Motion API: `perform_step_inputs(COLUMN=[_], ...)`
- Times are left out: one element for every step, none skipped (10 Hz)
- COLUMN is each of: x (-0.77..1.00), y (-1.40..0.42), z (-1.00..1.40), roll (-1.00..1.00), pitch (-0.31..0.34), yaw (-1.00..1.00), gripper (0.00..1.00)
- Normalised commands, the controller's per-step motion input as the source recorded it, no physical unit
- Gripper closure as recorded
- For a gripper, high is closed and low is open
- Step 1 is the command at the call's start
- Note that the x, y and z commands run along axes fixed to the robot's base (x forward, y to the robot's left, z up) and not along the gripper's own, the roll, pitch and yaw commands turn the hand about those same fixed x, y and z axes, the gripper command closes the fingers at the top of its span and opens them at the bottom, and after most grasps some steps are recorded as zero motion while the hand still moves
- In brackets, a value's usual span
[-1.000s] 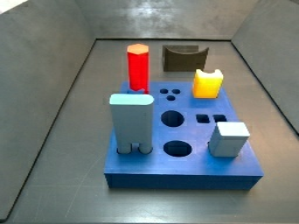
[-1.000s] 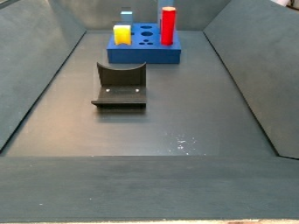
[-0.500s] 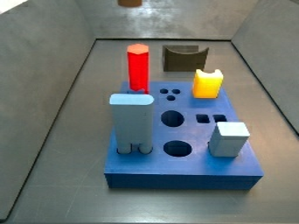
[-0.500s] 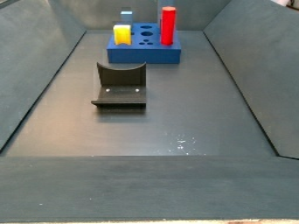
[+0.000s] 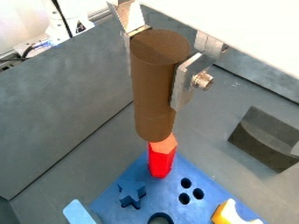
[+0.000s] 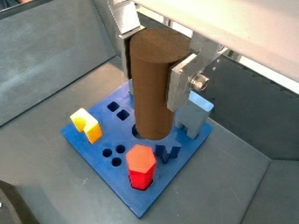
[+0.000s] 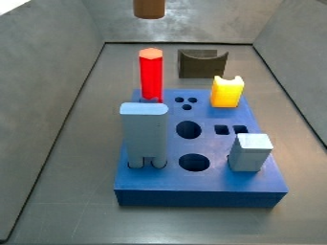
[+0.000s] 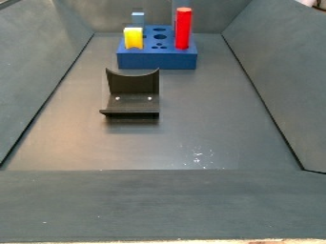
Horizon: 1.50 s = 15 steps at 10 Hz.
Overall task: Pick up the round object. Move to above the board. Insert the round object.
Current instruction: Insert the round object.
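My gripper is shut on the round object, a tall plain brown cylinder held upright between the silver fingers; both wrist views show this. The cylinder's lower end shows at the top edge of a side view, high above the floor beyond the board's far end. The board is a thick blue block with two large round holes in its top. It also shows in both wrist views, below the cylinder. The gripper is out of view in both side views.
On the board stand a red hexagonal peg, a yellow piece, a tall light blue block and a pale cube. The dark fixture stands on the floor beyond the board. Grey sloped walls enclose the floor.
The cylinder's lower end has moved level into the top of a side view, where it did not show one second ago. The board and its pieces have not moved.
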Motion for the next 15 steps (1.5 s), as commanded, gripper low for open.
perform_step_inputs(x=[0.89, 0.96, 0.95, 0.91, 0.73, 0.45, 0.29, 0.38, 0.44, 0.40, 0.33, 0.31, 0.24, 0.15, 0.19], y=[-0.19, -0.23, -0.25, -0.29, -0.35, -0.36, -0.29, -0.25, -0.24, -0.22, -0.11, -0.05, -0.03, 0.00, 0.00], z=[-0.23, -0.26, -0.36, -0.43, -0.65, -0.66, -0.47, -0.45, -0.43, -0.42, -0.31, -0.29, -0.33, -0.39, -0.57], roll=[-0.17, -0.19, -0.19, -0.13, 0.00, 0.37, 0.60, 0.51, 0.41, 0.28, 0.00, -0.07, 0.21, 0.30, 0.20], pitch=[0.000, 0.000, 0.000, 0.000, -0.040, -0.126, -0.120, 0.000, 0.000, 0.000, 0.000, 0.023, 0.054, 0.000, 0.000], yaw=[-0.11, -0.07, -0.07, -0.10, -0.11, 0.00, 0.00, 0.00, 0.00, 0.00, -0.09, -0.03, -0.06, -0.06, -0.07], gripper=[1.00, 1.00, 1.00, 1.00, 1.00, 1.00, 1.00, 1.00, 1.00, 1.00, 1.00, 1.00, 1.00, 1.00, 1.00])
